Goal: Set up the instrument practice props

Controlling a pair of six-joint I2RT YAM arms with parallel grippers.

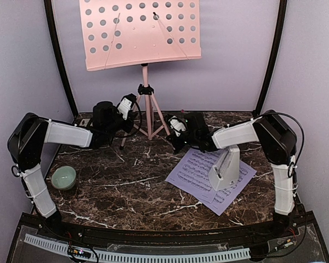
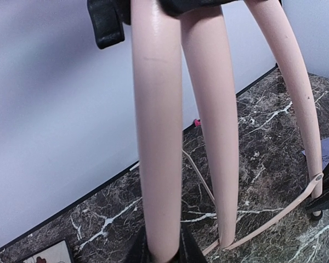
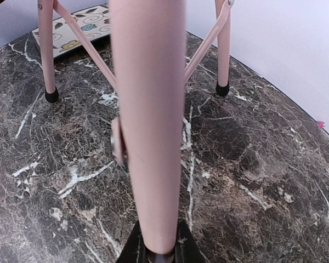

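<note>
The pink perforated music stand (image 1: 140, 33) stands on its tripod at the back centre of the marble table (image 1: 126, 186). My left gripper (image 1: 126, 107) is shut on the tripod's left leg (image 2: 156, 164), its dark fingertips (image 2: 189, 251) pressing each side. My right gripper (image 1: 175, 127) is shut on the right leg (image 3: 151, 109) in the same way. The pale purple sheet-music pages (image 1: 194, 170) lie flat to the right. The white-grey metronome (image 1: 225, 167) stands upright on them, under the right forearm.
A pale green bowl (image 1: 63, 177) sits at the left beside the left arm. A floral coaster (image 3: 77, 30) lies against the back wall behind the tripod's left side. The purple wall and black frame posts are close behind the stand.
</note>
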